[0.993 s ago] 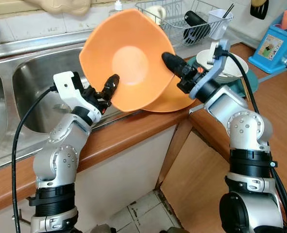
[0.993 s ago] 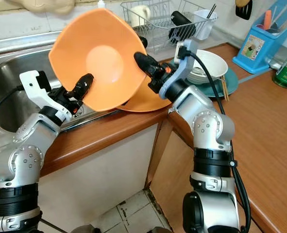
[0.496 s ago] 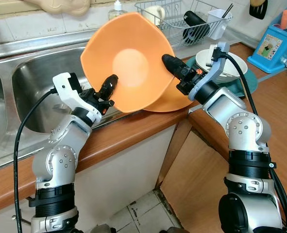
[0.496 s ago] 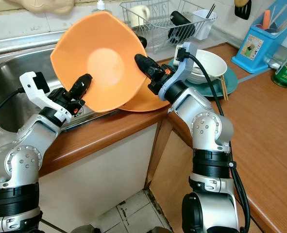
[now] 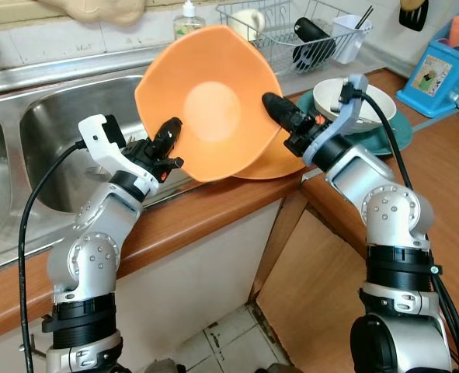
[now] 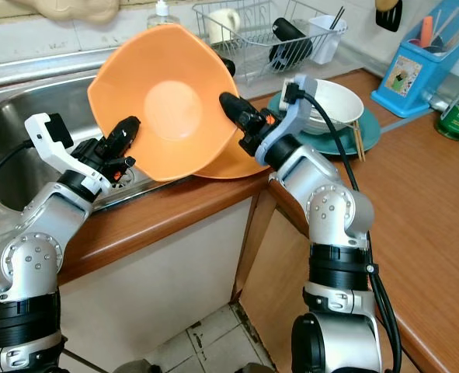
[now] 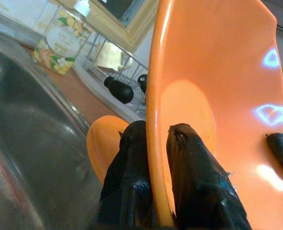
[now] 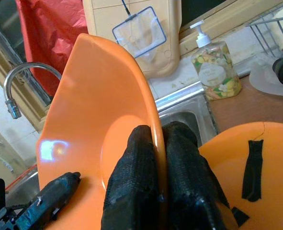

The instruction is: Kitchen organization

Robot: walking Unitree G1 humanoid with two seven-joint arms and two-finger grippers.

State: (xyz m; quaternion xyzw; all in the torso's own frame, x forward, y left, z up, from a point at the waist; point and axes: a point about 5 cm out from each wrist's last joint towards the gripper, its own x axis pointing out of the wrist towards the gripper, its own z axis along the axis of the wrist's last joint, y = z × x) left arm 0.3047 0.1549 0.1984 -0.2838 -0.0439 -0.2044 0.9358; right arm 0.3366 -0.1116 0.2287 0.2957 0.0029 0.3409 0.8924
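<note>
A big orange bowl [image 5: 210, 105] is held tilted over the counter edge beside the sink, its hollow facing me. My left gripper [image 5: 165, 140] is shut on its lower left rim, one finger inside and one behind [image 7: 153, 158]. On the right rim my right gripper [image 5: 279, 113] is pinched shut the same way [image 8: 158, 158]. An orange plate [image 5: 279, 159] lies on the counter behind and below the held bowl.
A steel sink [image 5: 58, 140] lies to the left. White bowls on a teal plate [image 5: 369, 105] sit right of my right arm, a wire dish rack [image 5: 291, 31] behind. A soap bottle [image 5: 186, 12] and a blue utensil holder [image 5: 439, 66] stand at the back. The wooden counter [image 5: 446, 179] runs down the right.
Both grippers have carried the orange bowl slightly to the right and lower, turning its hollow a little more toward me. Grips are unchanged.
</note>
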